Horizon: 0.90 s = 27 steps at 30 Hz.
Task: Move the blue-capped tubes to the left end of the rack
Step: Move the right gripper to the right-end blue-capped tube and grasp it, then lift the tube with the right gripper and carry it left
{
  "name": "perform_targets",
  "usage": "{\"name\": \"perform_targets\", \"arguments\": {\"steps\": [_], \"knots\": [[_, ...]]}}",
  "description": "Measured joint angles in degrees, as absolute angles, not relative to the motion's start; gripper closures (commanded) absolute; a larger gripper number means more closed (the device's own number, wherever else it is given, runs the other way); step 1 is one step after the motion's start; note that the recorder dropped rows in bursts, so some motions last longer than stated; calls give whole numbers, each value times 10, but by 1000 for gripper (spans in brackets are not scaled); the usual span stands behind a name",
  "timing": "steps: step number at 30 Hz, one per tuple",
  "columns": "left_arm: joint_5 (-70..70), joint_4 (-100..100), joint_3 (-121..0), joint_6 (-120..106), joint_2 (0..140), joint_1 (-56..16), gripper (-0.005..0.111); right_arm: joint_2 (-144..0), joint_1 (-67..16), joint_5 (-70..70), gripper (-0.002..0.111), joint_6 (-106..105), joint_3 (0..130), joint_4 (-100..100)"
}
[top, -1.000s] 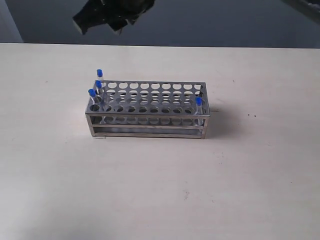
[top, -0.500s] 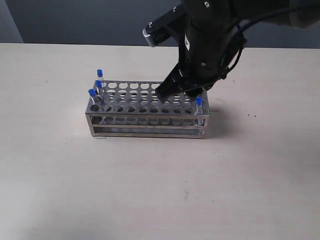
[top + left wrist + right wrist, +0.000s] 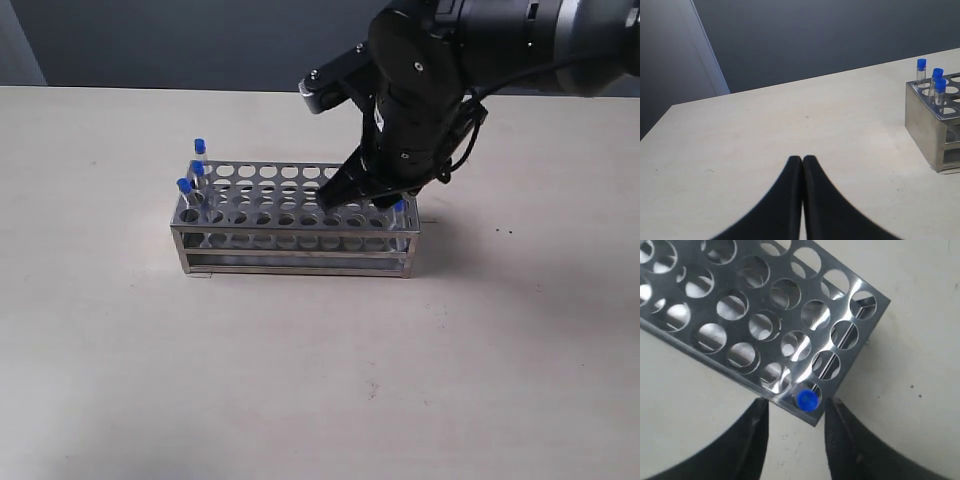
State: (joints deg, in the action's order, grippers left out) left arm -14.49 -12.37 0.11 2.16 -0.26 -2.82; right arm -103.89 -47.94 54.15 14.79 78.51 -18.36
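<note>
The steel rack (image 3: 300, 236) stands mid-table. Three blue-capped tubes (image 3: 197, 168) stand at its left end, and the left wrist view shows them too (image 3: 938, 74) in the rack (image 3: 922, 120). A fourth blue-capped tube (image 3: 399, 207) stands in the front right corner hole. My right gripper (image 3: 365, 200) hangs open over that end. In the right wrist view the tube's blue cap (image 3: 807, 400) lies between the right gripper's (image 3: 796, 410) spread fingers, apart from both, above the rack (image 3: 720, 362). My left gripper (image 3: 802, 159) is shut on nothing, off to the rack's left.
The pale table (image 3: 300, 380) spreads wide around the rack. Its far edge meets a dark wall (image 3: 150, 40). Most rack holes stand without tubes.
The right arm has come in from the back and dropped over the rack's right end, now lower and closer to the corner tube. Tubes and rack have not moved.
</note>
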Motion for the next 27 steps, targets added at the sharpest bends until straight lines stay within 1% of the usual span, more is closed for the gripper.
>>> {"name": "perform_targets", "arguments": {"steps": [11, 12, 13, 14, 15, 16, 27], "knots": [[-145, -124, 1, 22, -3, -28, 106, -1075, -476, 533, 72, 152, 785, -194], [-145, -124, 1, 22, -3, -28, 106, -1079, -476, 533, 77, 156, 785, -200], [-145, -124, 1, 22, -3, -28, 106, -1082, -476, 532, 88, 159, 785, -204], [-145, -124, 1, 22, -3, -28, 106, -1085, -476, 532, 97, 161, 785, -207], [-145, -124, 1, 22, -3, -28, 106, -1085, -476, 532, 104, 162, 785, -211], [-145, -124, 1, 22, -3, -28, 106, -1085, -476, 532, 108, 164, 785, -216], [-145, -124, 1, 22, -3, -28, 106, -1066, -476, 532, 108, 181, 785, -216]]}}
